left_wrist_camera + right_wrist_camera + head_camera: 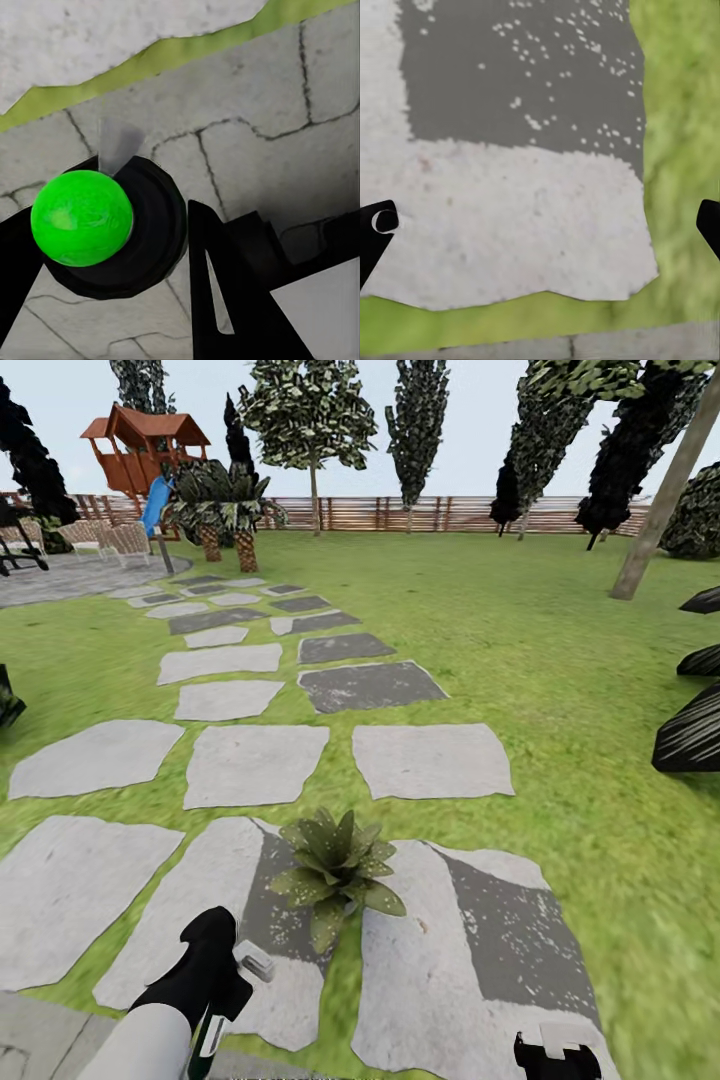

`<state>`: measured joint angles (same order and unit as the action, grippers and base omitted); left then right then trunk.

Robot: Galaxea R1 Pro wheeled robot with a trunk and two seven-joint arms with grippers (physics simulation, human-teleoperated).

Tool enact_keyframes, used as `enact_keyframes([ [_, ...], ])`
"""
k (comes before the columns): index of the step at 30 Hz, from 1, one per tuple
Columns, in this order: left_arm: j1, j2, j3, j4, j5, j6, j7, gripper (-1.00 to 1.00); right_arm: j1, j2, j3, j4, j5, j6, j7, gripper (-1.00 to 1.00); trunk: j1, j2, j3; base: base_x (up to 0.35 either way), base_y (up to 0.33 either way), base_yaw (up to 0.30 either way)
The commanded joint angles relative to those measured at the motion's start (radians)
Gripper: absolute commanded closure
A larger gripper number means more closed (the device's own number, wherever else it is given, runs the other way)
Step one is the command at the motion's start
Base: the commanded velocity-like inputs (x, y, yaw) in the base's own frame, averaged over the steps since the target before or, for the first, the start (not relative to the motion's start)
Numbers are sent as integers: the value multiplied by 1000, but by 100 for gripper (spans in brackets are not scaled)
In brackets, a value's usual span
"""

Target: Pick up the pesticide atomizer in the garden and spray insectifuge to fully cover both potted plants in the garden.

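Observation:
One potted plant (pixel 335 868), a low rosette of pointed green leaves, sits between the nearest stepping stones of the garden lawn (pixel 560 630). My left gripper (pixel 218 972) is just short of it on the near left, shut on the pesticide atomizer (pixel 254 964), whose pale nozzle points toward the plant. In the left wrist view the atomizer (pixel 82 217) is a bright green ball in a black collar, held in the left gripper (pixel 116 270) above cracked paving. My right gripper (pixel 556 1056) hangs at the lower right. In its wrist view the right gripper (pixel 540 225) is open and empty over a pale stone.
Stepping stones (pixel 250 763) run ahead to a grey patio (pixel 60 575) with chairs (pixel 105 540) at the far left. Palms (pixel 228 510), a wooden playhouse (pixel 145 450) and a slatted fence (pixel 420 513) stand behind. A leaning pole (pixel 665 495) and dark foliage (pixel 692 732) are on the right.

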<state>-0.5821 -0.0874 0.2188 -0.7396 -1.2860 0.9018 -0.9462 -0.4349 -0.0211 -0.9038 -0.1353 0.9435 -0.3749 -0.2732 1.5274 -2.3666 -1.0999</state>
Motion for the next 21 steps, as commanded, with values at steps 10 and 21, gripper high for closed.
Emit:
enact_keyframes([
  [10,-1,-3,8,-3,-7,2,-8,100,-1,0,-8,2,11,-2,-4,-100,0,0,-6,159,-104,90],
  [21,-151,9,-135,1,-72,6,-303,100,-1,-1,-6,5,11,-2,-4,-100,0,0,-6,32,-45,0],
])
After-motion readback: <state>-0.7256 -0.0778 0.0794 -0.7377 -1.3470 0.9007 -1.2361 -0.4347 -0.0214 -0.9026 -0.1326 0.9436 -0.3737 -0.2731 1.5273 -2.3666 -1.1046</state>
